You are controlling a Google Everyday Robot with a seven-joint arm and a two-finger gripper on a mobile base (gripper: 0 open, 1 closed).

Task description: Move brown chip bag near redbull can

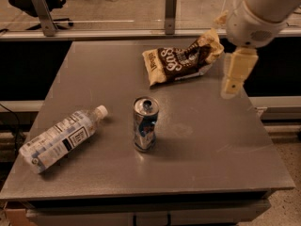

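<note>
Item 1: crinkled dark-brown chip bag w/ cream ends, white lettering [182, 59], lying flat at far side of grey metal desk [221, 140].
Item 2: slim silver-blue redbull can, dented [145, 124], upright mid-desk, well apart from bag.
Item 3: clear plastic water bottle [60, 138], on its side, front left.
Item 4: cream tool [233, 74], hanging just right of bag, holding nothing; fully open.
Step, prob.: approach, bag not yet gripped. Next move needs tool over bag, then descent.
</note>
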